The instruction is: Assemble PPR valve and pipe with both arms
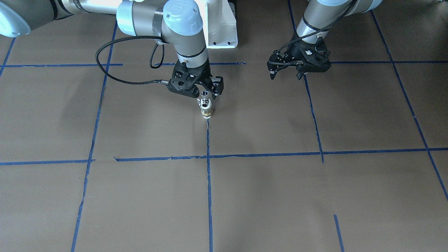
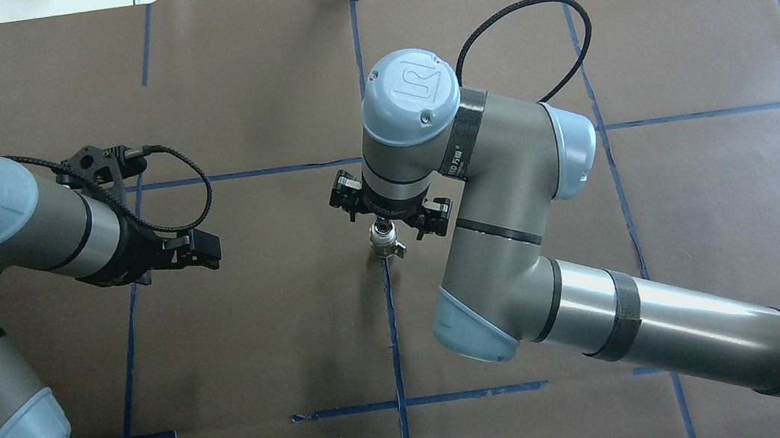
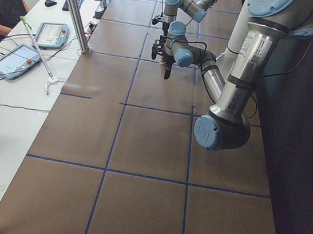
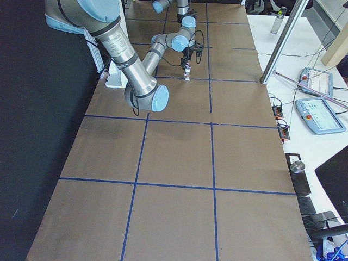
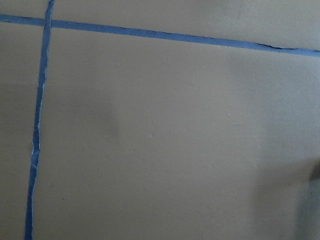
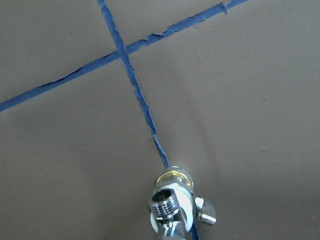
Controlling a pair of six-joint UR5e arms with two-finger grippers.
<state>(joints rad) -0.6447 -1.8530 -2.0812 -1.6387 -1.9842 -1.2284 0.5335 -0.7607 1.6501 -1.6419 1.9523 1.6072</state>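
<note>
The PPR valve [image 1: 207, 112] stands upright on the table on a tape line, its brass band low and its small side handle [image 6: 207, 213] sticking out. The chrome threaded pipe [image 1: 204, 94] sits on top of it and also shows in the right wrist view [image 6: 165, 209]. My right gripper [image 1: 196, 89] hangs open just above and slightly behind the stack and holds nothing. In the overhead view its fingers [image 2: 435, 217] spread on either side above the valve [image 2: 384, 242]. My left gripper [image 1: 286, 74] is open and empty, well off to the side, above bare table.
Brown paper covers the table, marked with blue tape lines [image 1: 208, 182]. The white pedestal base [image 1: 220, 24] stands behind the right gripper. Teach pendants [image 4: 315, 111] and cables lie on the side bench beyond the table's far edge.
</note>
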